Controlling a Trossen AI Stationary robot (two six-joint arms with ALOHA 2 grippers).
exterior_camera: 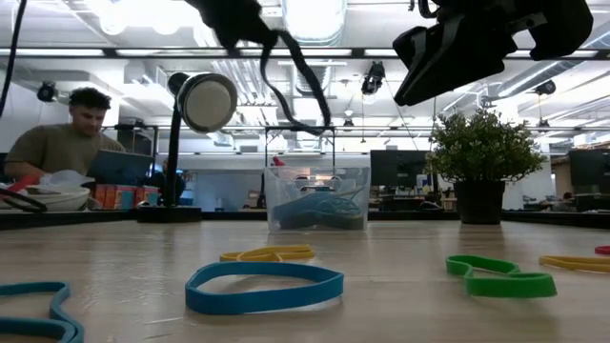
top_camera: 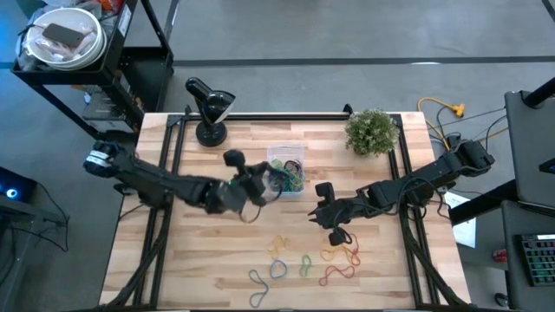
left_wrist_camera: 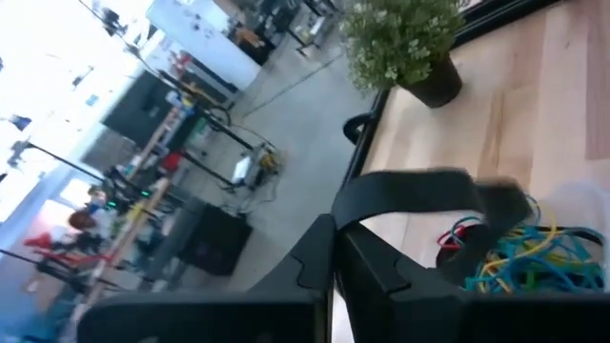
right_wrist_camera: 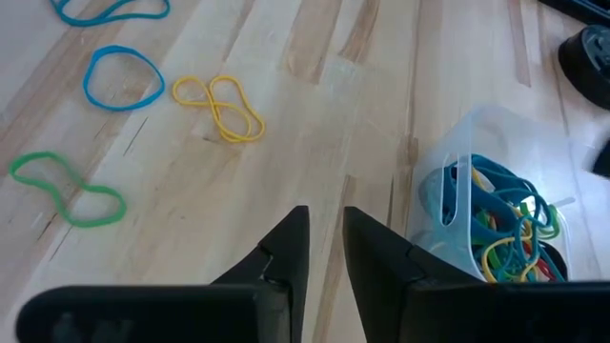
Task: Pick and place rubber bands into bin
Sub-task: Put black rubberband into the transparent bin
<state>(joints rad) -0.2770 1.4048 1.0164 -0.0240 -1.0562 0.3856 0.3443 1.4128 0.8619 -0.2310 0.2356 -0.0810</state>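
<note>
Your left gripper (top_camera: pixel 260 186) hangs just beside the bin (top_camera: pixel 287 157), jaws pinched shut on a black rubber band (left_wrist_camera: pixel 419 191) that dangles at the bin's edge. Your right gripper (top_camera: pixel 334 227) hovers over the bare worktop (top_camera: pixel 208 251), jaws narrow and holding nothing. The loose rubber bands (top_camera: pixel 303 263) lie on the worktop just past it, well apart from the bin.
</note>
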